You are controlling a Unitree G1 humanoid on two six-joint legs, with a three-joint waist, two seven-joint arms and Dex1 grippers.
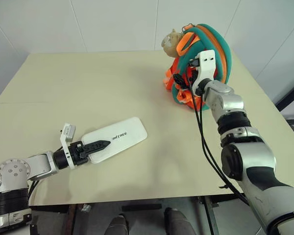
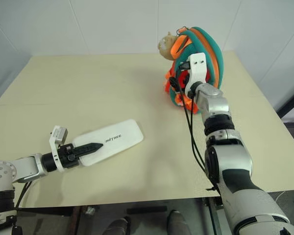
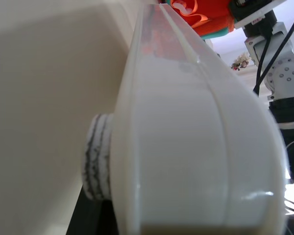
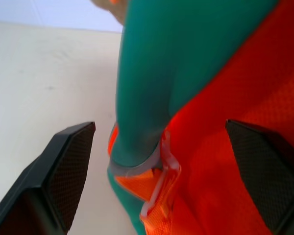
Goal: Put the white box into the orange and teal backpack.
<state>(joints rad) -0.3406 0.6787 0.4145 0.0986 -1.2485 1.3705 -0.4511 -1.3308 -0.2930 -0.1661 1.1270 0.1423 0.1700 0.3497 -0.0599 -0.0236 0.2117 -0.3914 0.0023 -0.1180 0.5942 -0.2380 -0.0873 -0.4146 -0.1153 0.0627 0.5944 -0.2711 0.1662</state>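
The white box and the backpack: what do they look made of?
The white box looks like hard, smooth plastic: glossy highlights, rounded moulded edges and a seam line in the left wrist view. The backpack looks like soft woven fabric: orange mesh-like weave, padded teal trim, probably synthetic, with a pale plastic-looking buckle.

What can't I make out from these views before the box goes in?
- Opening of the small orange fabric backpack with teal trim: hidden behind straps and right end effector, head views.
- Long flat white plastic box, near end: covered by left end effector.
- Left wrist view: box underside unseen.
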